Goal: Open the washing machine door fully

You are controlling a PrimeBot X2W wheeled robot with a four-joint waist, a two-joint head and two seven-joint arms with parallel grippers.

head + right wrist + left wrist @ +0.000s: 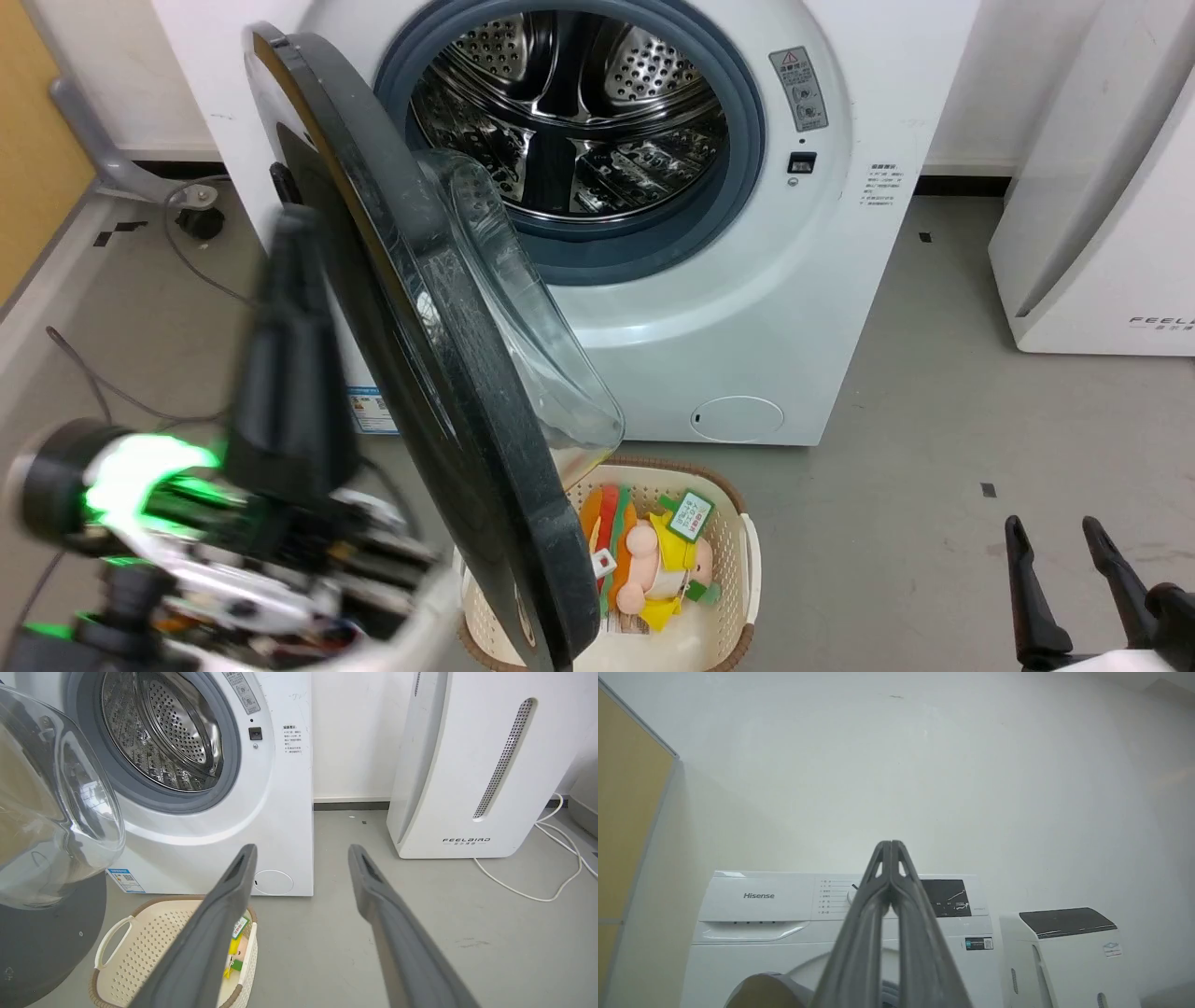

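The white washing machine [747,308] stands with its steel drum [569,112] exposed. Its door [448,401] is swung out on the left hinge, with the black rim almost edge-on to the head view and the clear glass bowl [532,317] facing right. My left gripper [295,233] is shut and blurred. It points up close beside the door's outer face, and I cannot tell whether it touches. In the left wrist view the shut left gripper [891,845] points up at the wall above the machine's control panel [831,896]. My right gripper [1055,537] is open and empty, low at the right.
A cream basket [728,579] holding a soft toy [653,560] sits on the floor under the door's lower edge. A white FEELAIR appliance [1102,205] stands to the right, its cable [551,858] on the floor. Cables [112,373] also trail at the left.
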